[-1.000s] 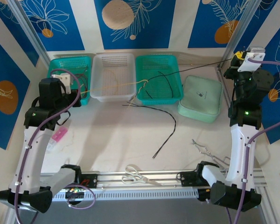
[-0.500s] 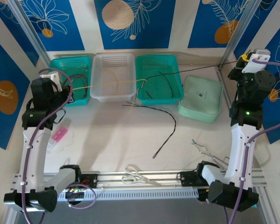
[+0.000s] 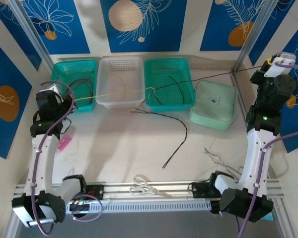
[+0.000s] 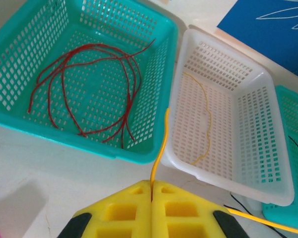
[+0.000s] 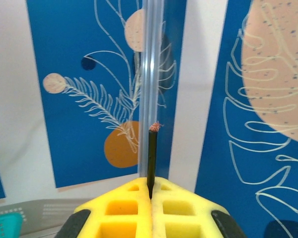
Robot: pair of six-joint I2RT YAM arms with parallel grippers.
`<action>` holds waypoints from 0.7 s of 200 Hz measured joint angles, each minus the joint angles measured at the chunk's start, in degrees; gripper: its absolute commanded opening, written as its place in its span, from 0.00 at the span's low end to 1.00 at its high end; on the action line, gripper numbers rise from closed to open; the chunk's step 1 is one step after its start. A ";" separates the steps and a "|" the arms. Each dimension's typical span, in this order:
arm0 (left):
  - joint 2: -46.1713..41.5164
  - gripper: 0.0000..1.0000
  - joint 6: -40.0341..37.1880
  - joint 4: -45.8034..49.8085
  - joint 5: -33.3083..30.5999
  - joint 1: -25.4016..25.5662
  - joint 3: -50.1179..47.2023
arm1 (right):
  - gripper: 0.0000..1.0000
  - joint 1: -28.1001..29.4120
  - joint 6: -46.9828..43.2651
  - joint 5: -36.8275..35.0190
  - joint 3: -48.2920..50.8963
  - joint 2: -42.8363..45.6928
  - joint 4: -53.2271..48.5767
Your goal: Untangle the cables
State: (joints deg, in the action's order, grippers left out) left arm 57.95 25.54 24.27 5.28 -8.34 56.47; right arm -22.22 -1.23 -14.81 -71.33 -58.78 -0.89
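Yellow foam pads [image 4: 124,213] of left gripper [image 4: 152,191] pressed together, pinching thin yellow flexible wire [image 4: 160,144]. Arm raised, wrist tilted down. Ahead-left of jaws, teal perforated plastic basket [image 4: 89,144] holding loose red wire loops [image 4: 89,84]. Ahead-right, white perforated plastic basket [image 4: 218,174] just beside it. Bare pale tabletop [image 4: 20,163] under jaws, open room there. Right gripper [image 5: 151,191] high beside aluminium corner post [image 3: 249,33], arm stretched upright, pads clamped on thin black wire [image 5: 151,158], frayed tip just past jaws. Black wire taut from jaws to right-hand teal basket.
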 measured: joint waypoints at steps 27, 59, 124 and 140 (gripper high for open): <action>1.79 0.00 2.23 -3.78 -0.59 -1.14 -4.90 | 0.00 -0.59 -0.42 -1.36 0.09 -0.09 1.33; 2.29 0.00 3.52 -5.97 -2.25 -3.67 -8.76 | 0.00 -1.07 -1.42 -2.95 0.39 -0.48 3.02; 3.08 0.00 5.46 -10.40 -0.92 -9.81 -8.79 | 0.00 -1.18 -1.14 -2.51 0.74 -0.68 3.82; 3.48 0.00 6.16 -10.91 1.81 -9.81 -8.79 | 0.00 -0.92 -0.20 -0.42 0.74 -0.68 3.58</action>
State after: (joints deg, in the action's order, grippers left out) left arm 61.43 31.70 13.37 7.09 -18.15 47.68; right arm -23.14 -1.43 -15.22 -70.59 -59.46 2.70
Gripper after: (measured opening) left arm 0.052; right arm 0.047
